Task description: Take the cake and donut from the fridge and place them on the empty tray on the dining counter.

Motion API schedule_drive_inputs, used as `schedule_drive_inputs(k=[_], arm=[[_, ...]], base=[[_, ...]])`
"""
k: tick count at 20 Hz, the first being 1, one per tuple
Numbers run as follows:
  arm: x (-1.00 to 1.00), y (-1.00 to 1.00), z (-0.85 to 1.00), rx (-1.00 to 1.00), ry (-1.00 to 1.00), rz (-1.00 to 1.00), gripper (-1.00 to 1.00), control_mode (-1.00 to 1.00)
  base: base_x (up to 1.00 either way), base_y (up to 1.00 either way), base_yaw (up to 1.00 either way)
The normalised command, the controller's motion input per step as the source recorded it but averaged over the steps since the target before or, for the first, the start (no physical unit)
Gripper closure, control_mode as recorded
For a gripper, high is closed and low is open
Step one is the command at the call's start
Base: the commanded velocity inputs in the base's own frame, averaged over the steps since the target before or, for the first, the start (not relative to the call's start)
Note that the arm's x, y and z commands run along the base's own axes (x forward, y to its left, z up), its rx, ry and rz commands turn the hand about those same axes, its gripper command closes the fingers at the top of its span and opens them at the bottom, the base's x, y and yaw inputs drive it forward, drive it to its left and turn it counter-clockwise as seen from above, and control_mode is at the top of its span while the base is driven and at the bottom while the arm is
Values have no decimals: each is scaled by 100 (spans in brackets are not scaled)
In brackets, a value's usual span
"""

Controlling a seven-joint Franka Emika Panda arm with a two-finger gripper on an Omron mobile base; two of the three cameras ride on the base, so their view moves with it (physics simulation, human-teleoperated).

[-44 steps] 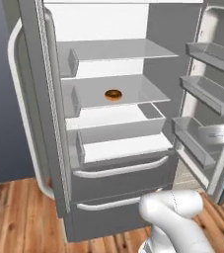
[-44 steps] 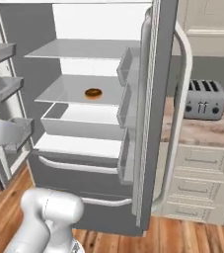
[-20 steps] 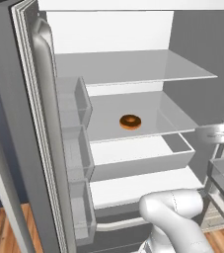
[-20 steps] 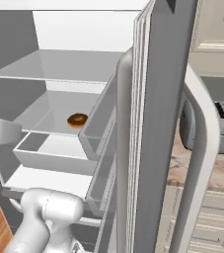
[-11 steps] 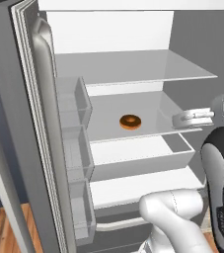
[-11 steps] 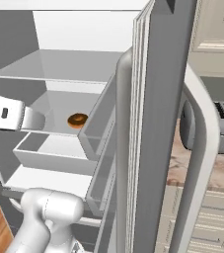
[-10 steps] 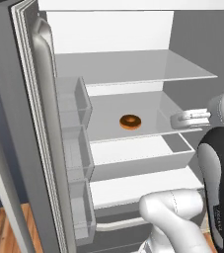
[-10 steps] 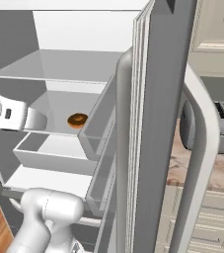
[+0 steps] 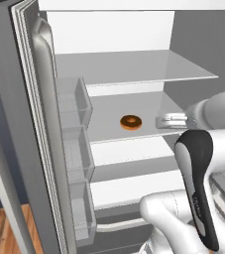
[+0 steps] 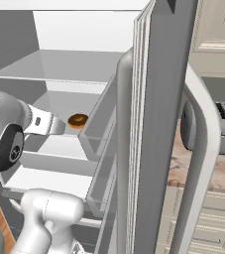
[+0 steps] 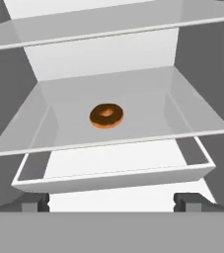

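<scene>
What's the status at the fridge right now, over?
Pincer open, empty, level with the middle glass shelf. Donut lies flat on that shelf, straight ahead, untouched. Fridge doors open; nothing between pincer and donut.

Left base view sits close behind the arm, looking forward into the open fridge [image 9: 134, 64] from its left side; right base view does the same from the right, past the door edge; hand view looks down into the fridge from above shelf height; all three share the donut [image 9: 131, 122] on its glass shelf [image 11: 192, 118].
</scene>
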Motion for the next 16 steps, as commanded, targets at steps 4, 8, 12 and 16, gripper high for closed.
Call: schedule_drive_inputs(k=[4, 8, 12, 16], arm=[[69, 0, -27, 14, 6, 0, -100, -100], [51, 0, -18, 4, 12, 0, -100, -100], [61, 0, -17, 0, 3, -1, -100, -100], [54, -6, -22, 0, 3, 0, -100, -100]], base=[[0, 0, 0], [0, 0, 0], [0, 0, 0], [0, 0, 0]])
